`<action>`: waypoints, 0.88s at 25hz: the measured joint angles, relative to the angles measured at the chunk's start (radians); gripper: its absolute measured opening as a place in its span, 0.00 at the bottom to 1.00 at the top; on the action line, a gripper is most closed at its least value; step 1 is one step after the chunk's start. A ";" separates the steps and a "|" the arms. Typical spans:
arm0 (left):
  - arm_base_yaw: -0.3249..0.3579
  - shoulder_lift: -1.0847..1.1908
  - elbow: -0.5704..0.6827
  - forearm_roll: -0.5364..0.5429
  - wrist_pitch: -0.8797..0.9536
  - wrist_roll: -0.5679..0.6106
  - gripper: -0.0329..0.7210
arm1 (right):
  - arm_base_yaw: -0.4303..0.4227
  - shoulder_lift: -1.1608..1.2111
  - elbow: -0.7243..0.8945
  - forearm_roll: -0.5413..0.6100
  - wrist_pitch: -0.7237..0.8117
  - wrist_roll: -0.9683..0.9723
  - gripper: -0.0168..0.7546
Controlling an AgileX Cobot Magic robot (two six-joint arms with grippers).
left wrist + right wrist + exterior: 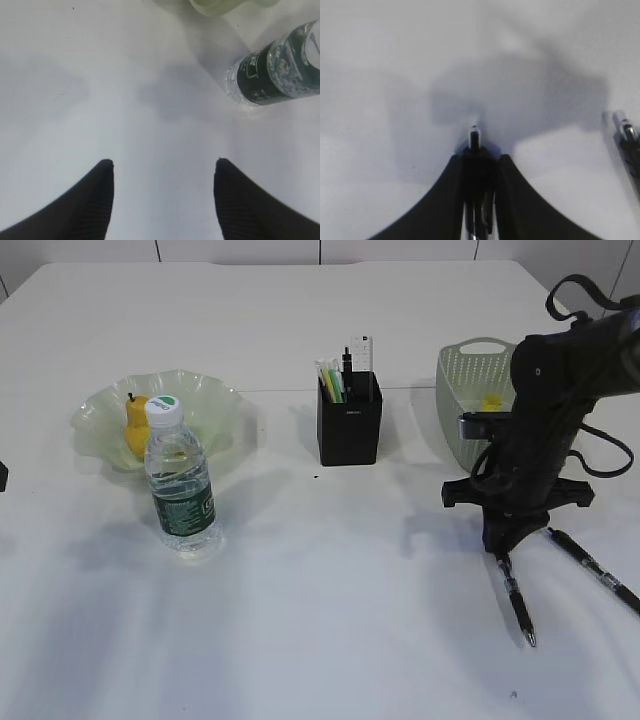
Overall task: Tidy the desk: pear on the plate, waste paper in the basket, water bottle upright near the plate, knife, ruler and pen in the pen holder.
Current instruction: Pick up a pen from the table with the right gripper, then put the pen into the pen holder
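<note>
Right gripper (480, 165) jaws clamped on black pen (518, 605) lying on white surface (330, 620), likely for lift toward square black pen holder (349, 425). Second black pen (595, 570) lies beside. Left gripper (162, 172) jaws apart, empty, near upright clear water bottle (181, 480).

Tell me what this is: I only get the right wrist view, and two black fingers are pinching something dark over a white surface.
Observer: A black pen; the exterior view shows its full length, silver tip pointing away from the right fingers.
Operator: Where would it go?
Observer: Into a black pen holder farther left in the exterior view, where a clear ruler already stands.
Operator: And the thing at my right edge?
Observer: A second pen, lying flat in front of a green basket.
</note>
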 joint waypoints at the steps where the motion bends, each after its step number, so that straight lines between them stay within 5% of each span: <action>1: 0.000 0.000 0.000 0.000 0.000 0.000 0.64 | 0.000 -0.009 0.000 0.000 0.000 -0.006 0.17; 14: 0.000 0.000 0.000 -0.002 0.004 0.000 0.64 | 0.029 -0.126 -0.291 0.144 -0.006 -0.209 0.17; 22: 0.000 0.000 0.000 -0.002 0.006 0.000 0.64 | 0.103 -0.126 -0.387 0.206 -0.277 -0.306 0.17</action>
